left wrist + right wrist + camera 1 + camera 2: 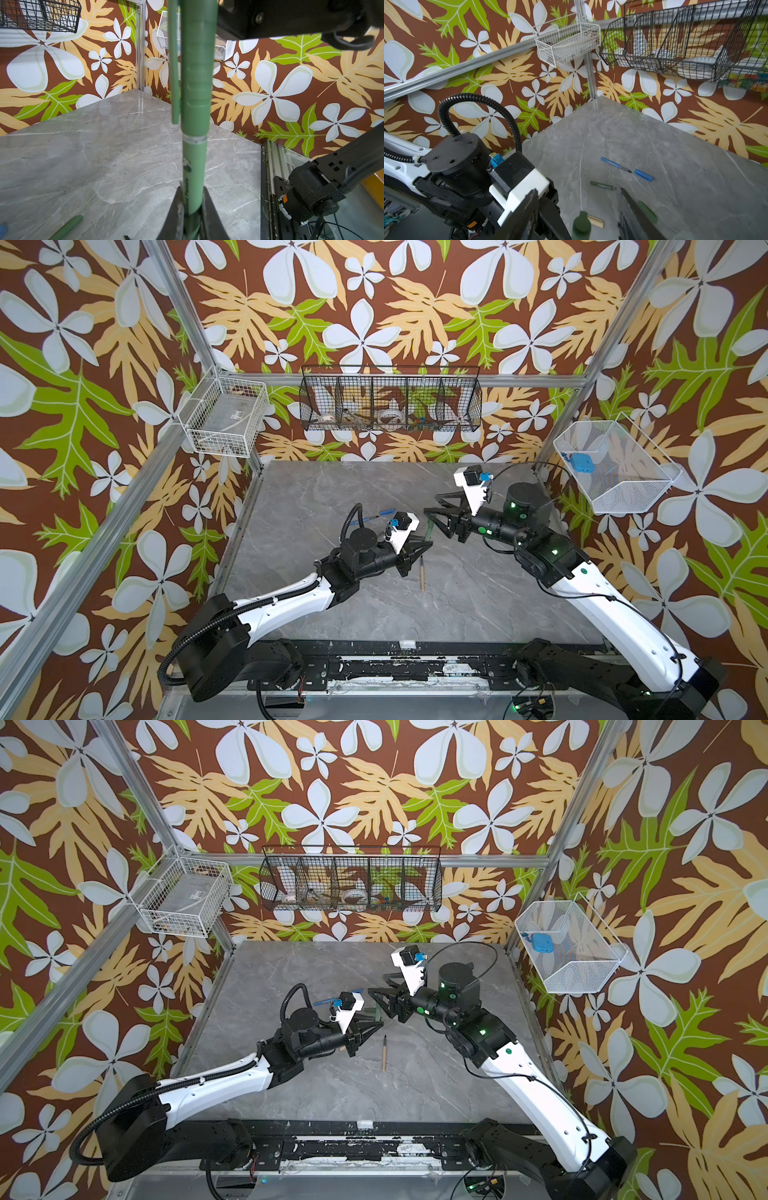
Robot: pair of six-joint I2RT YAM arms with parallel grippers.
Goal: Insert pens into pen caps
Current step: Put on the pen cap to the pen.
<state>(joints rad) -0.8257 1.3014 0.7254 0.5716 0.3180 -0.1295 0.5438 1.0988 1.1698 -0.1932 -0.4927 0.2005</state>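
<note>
Pincers faced each other, tip to tip. The left pincer (192, 204) was clamped on a dark green pen (194, 166), whose green cap (196, 83) sat fitted on the end farthest from it. The right pincer (579, 193) stood wide, its jaws either side of that cap. A blue pen (614, 164) and a blue cap (643, 175) lay beyond its tips.

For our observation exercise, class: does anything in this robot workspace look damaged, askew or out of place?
Only the black base rail at the table's front edge: its coating is chipped, showing white patches. Nothing looks spilled or broken; the tan pen lies flat on the table.
</note>
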